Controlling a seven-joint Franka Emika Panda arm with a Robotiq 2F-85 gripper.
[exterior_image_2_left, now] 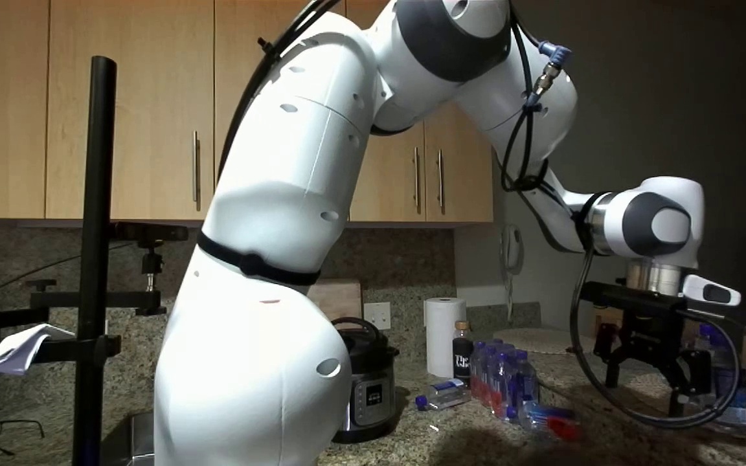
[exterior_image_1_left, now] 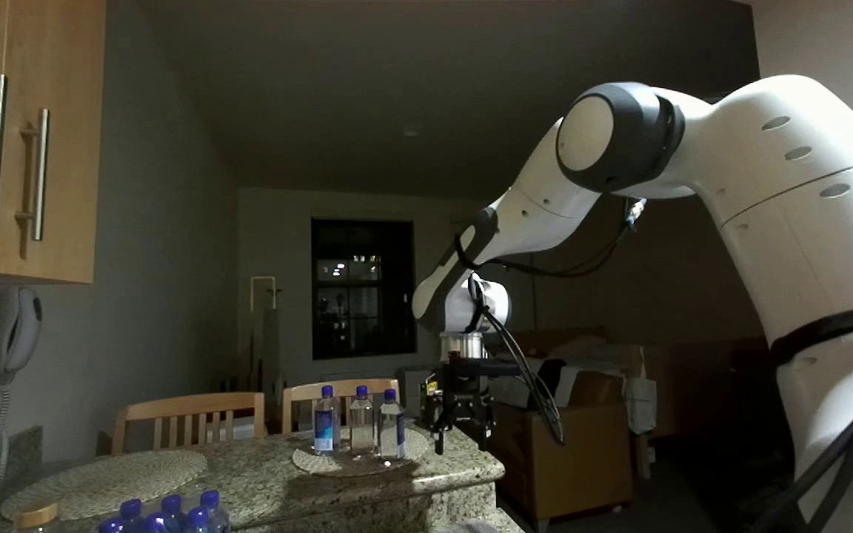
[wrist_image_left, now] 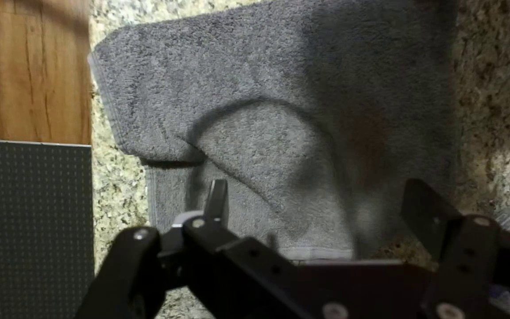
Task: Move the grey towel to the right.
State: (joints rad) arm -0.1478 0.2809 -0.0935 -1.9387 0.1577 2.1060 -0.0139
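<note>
In both exterior views the arm point(exterior_image_2_left: 302, 162) is arched high, bent over at the top and angled down, and the gripper point(wrist_image_left: 319, 206) is hung from its end with the jaws pointed downward. In the wrist view the jaws are seen set well apart. One grey towel point(wrist_image_left: 219, 79) is laid beneath them on the granite surface point(wrist_image_left: 120, 199), partly folded over, with one corner placed at the surface's edge, beside wood planking point(wrist_image_left: 29, 79).

Three upright bottles point(exterior_image_1_left: 362, 426) are stood on a round woven mat point(exterior_image_1_left: 417, 446), and a second mat point(exterior_image_1_left: 115, 481) is laid apart from it on the same raised stone surface point(exterior_image_1_left: 252, 470), behind which two wooden chairs point(exterior_image_1_left: 197, 405) are placed. In an exterior view, at the lower edge, six blue caps point(exterior_image_1_left: 209, 497) can be counted. One paper roll point(exterior_image_2_left: 445, 336), one cooker point(exterior_image_2_left: 373, 395) and one bottle with a black label point(exterior_image_2_left: 462, 356) are also seen; a single bottle point(exterior_image_2_left: 445, 395) is laid on its side between the cooker and a bottle cluster point(exterior_image_2_left: 499, 378), whose exact number cannot be told.
</note>
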